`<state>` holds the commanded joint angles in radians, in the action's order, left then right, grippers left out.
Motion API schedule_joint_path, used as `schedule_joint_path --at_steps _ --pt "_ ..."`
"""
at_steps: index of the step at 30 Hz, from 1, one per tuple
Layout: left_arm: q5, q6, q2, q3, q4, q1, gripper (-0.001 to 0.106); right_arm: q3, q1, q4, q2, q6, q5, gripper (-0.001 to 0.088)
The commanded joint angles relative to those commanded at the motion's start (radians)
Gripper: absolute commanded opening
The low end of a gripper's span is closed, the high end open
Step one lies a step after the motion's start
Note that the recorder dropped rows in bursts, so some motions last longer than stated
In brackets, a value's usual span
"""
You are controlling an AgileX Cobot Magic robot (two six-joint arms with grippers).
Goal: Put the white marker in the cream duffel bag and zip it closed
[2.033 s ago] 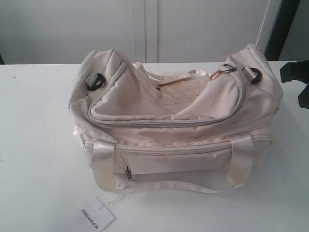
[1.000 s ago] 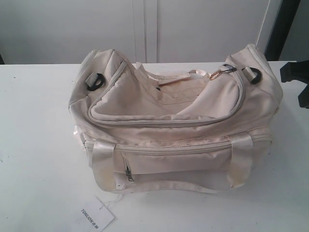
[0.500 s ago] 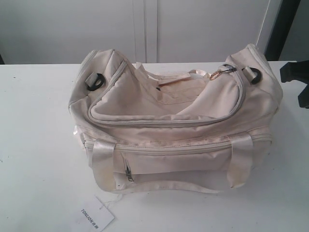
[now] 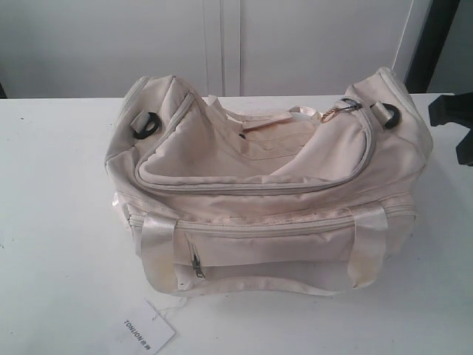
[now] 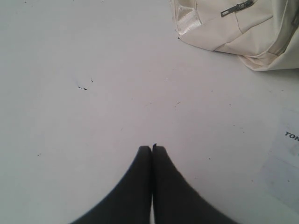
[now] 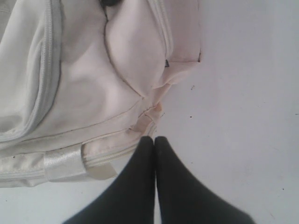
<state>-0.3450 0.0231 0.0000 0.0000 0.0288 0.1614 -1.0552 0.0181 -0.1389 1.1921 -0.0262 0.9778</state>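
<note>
Our left gripper (image 5: 152, 147) and right gripper (image 6: 154, 138) sit pinched together, empty. No white marker shows, so we should check the cream duffel bag (image 4: 259, 159) is fully zipped.

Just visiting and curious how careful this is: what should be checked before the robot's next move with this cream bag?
1. White marker in sight: not ok, no view shows it.
2. Left gripper free: ok, shut, empty, above the table.
3. Right gripper free: ok, shut, empty, beside the cream duffel bag.
4. Top zip closed: cannot tell, back is hidden.
5. Paper tag off the bag: ok, on the table.
</note>
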Motion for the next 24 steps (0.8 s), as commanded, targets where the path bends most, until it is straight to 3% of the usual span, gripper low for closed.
schedule_joint_path --at_steps 5,8,12,24 --pt "0.0 0.0 0.0 0.0 0.0 0.0 0.0 0.005 -0.002 0.074 -0.032 0.044 -0.008 0.0" --pt "0.0 0.0 0.0 0.0 0.0 0.0 0.0 0.057 -0.002 0.145 -0.129 0.053 -0.103 0.0" --pt "0.0 0.0 0.0 0.0 0.0 0.0 0.0 0.154 -0.002 0.202 -0.276 0.053 -0.2 0.0" --pt "0.0 0.0 0.0 0.0 0.0 0.0 0.0 0.498 -0.002 0.202 -0.711 0.049 -0.312 0.0"
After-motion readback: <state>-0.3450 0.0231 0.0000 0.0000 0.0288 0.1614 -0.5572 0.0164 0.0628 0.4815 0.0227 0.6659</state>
